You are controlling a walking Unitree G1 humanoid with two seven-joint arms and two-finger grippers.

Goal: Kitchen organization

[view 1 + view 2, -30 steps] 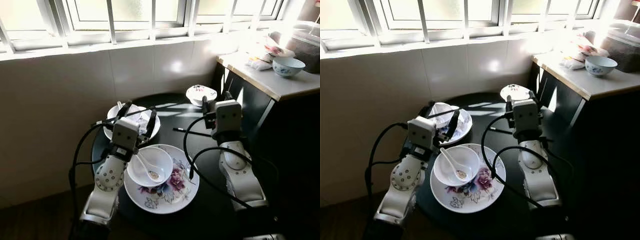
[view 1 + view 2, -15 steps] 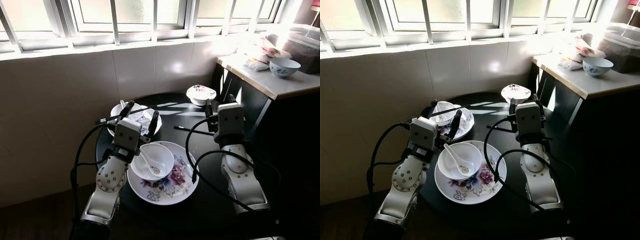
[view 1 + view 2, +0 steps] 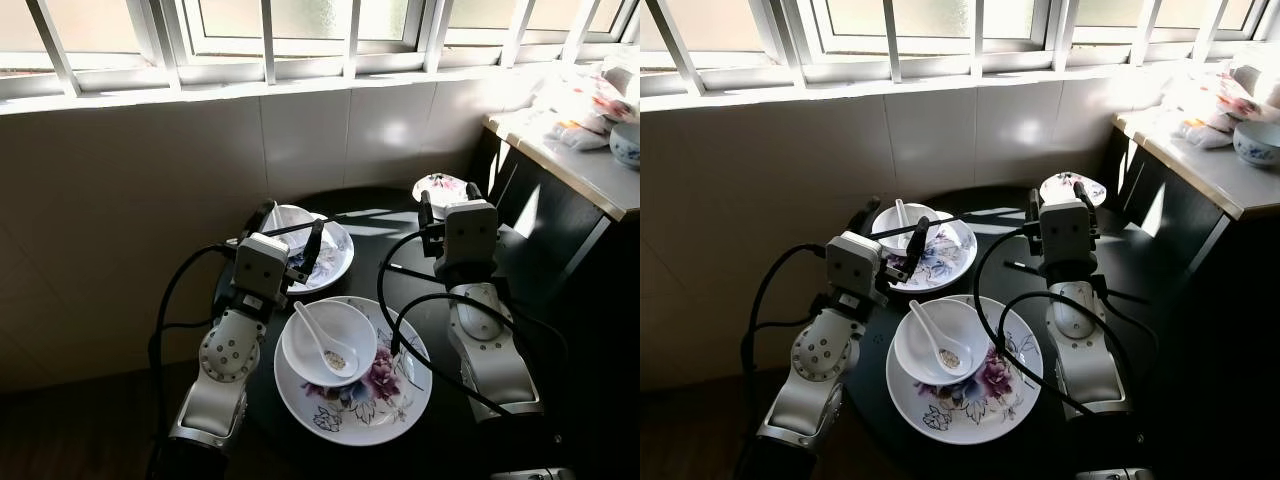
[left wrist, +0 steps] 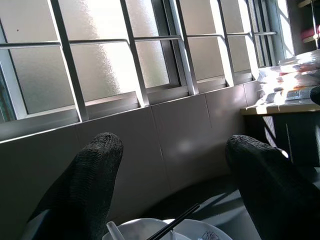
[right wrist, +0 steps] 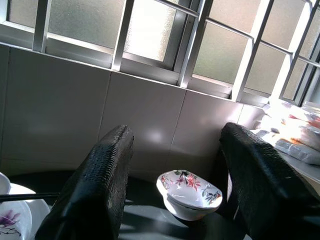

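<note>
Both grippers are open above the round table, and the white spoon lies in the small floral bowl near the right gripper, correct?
Not quite: the white spoon lies in the plain white bowl on the big floral plate, as the left eye view shows. Both the left gripper and the right gripper are open.

Glossy glazed floral plate (image 3: pixel 365 400) and white bowl (image 3: pixel 330 345); dark, smooth round table (image 3: pixel 400 215); shiny wall tiles (image 3: pixel 300 140); rough-textured black fingers (image 5: pixel 102 185); frosted window glass (image 4: pixel 95 65).

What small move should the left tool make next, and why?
Probably lower the left tool toward the far floral plate. It hovers open and empty above that plate, which holds a small white bowl with chopsticks across it. The right tool is also open, aimed at the small floral dish.
</note>
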